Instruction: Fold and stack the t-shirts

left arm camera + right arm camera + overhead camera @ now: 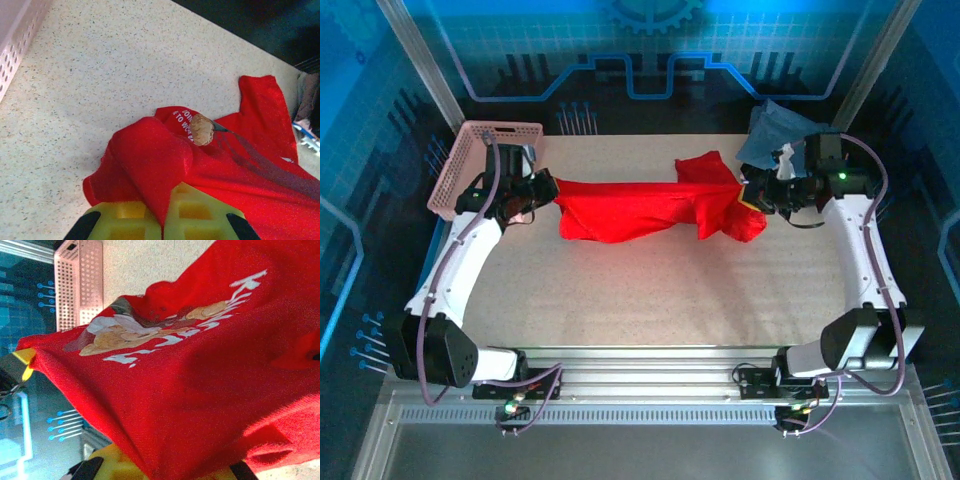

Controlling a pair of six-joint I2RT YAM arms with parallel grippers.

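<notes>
Left claw (162, 222) is seen closed, its yellow pads (125, 220) pressed together on a raised fold of the red t-shirt (640, 208). The right claw (752, 192) is judged to be clamped on the opposite end, since the cloth there is lifted and drawn tight across the right wrist view. The garment is strung between the two claws over the far half of the tabletop (670, 290), sagging in the middle, where it is creased and partly laid on the surface. A cartoon print (130, 337) with white lettering is shown on the lifted side. The fabric is judged to be light, soft and limp: no shape will be kept once it is released, and bunching is to be expected wherever tension is lost. Hold is best taken at opposite edges or corners, such as hem and shoulder line, so that the panel can be pulled flat. A thick pinch of gathered layers is less likely to slip than a single thin one. A crumpled grey-blue shirt (775, 135) is seen at the far right corner, just behind the right claw, and a pink basket (480, 165) is placed at the far left, beside the left claw.
</notes>
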